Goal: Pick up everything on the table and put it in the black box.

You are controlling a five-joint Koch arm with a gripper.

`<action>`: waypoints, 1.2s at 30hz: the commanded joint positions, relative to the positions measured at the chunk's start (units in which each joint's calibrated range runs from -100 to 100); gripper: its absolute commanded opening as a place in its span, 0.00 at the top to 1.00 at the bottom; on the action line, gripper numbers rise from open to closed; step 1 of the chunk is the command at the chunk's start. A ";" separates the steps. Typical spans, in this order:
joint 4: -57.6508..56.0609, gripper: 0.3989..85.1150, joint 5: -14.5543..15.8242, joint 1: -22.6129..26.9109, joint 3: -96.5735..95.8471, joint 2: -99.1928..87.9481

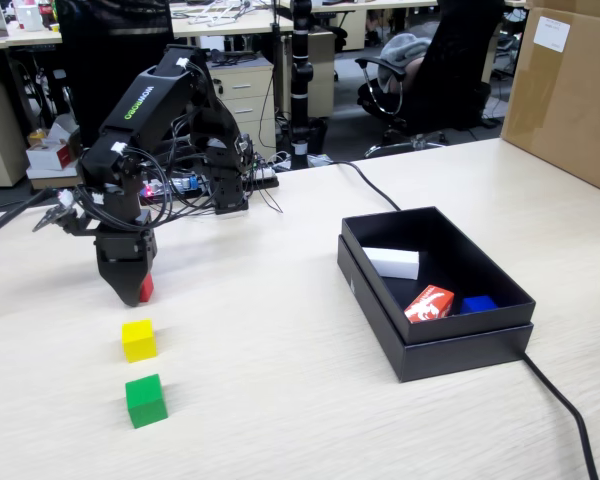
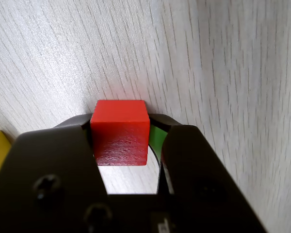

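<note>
While I hold low on the worktop point(image 1: 280, 400) | red cube point(image 2: 120, 132) sits between pincer point(image 2: 126, 145) jaws, touching both | jaws closed, clamped | box point(image 1: 450, 345) well right in fixed view

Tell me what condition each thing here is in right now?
End effector: down at the table, jaws around the red cube, no gap on either side.
Red cube: on the table, between the jaws.
Yellow cube: on the table, untouched.
Green cube: on the table, untouched.
Black box: open, holding a white block, a red-and-white packet and something blue.
</note>
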 commanded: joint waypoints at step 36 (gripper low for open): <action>-16.70 0.99 19.15 34.29 45.94 -17.76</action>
